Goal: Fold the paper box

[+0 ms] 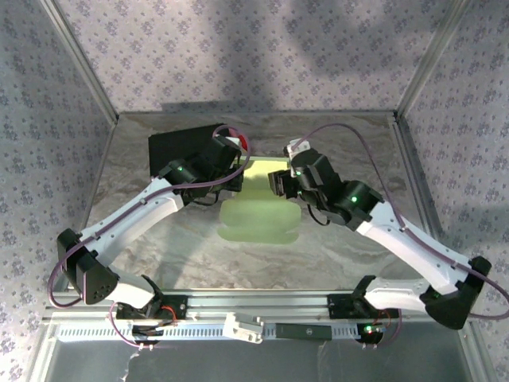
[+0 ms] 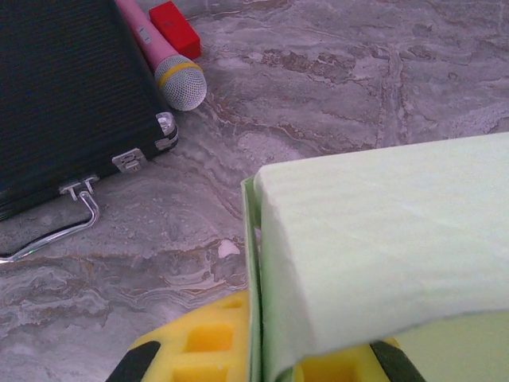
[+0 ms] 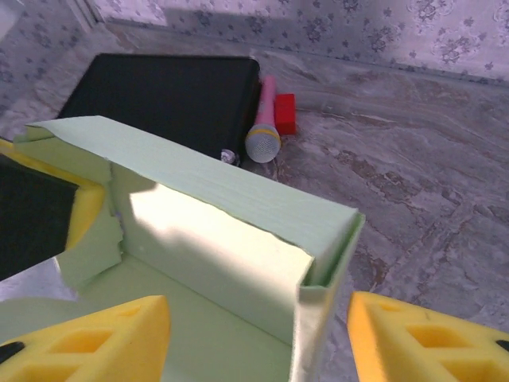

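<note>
The left gripper (image 2: 266,354) pinches one wall of the pale green paper box (image 1: 258,213) above the table (image 1: 159,247), while the right gripper (image 3: 262,338) is spread wide at a box corner.

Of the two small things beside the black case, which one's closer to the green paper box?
The pink microphone; its silver head reaches toward the paper box, the red block lies farther back.

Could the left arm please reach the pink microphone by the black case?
Probably yes: bare table leads to the microphone, but the left fingers seem clamped on the paper box, so release first.
</note>
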Robot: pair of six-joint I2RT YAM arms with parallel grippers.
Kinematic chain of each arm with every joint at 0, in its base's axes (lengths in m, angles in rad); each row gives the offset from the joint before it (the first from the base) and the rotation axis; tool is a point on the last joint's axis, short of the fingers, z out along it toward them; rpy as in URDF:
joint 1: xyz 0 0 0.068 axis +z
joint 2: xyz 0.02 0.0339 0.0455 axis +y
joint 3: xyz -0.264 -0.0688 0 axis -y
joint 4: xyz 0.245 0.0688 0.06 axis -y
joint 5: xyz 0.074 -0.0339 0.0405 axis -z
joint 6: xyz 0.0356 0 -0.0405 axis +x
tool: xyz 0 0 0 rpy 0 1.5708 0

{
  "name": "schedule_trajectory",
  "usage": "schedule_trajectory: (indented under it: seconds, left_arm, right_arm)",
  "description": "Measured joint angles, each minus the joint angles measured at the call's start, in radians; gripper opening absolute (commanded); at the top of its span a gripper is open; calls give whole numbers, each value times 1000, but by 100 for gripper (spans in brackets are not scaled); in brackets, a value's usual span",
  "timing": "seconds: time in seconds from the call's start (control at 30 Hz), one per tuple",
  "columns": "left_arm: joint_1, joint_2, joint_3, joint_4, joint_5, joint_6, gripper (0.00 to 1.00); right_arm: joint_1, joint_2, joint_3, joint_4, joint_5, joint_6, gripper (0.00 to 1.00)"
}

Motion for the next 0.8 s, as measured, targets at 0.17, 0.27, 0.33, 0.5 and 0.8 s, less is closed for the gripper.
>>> schedule_trajectory:
  seconds: [0.17,0.27,0.33,0.5,0.8]
  left_arm:
    - [0,0,2,0,0,0,0]
    - [0,0,4,0,3,0,0]
    - [-1,0,6,0,4,0,0]
    - [-1,2,7,0,7,0,0]
    - [-7,3,13,-2,11,0,0]
  right_arm:
    - [-46,-109,-95,31,-72,15,54]
    - [-82,-149,-183,57,-134,14,50]
    - [-100,-156,-227,72,-170,11,45]
    - [-137,-155,-272,110,-264,-17,37]
    - [-224,-113,-277,159,-385,-61,26]
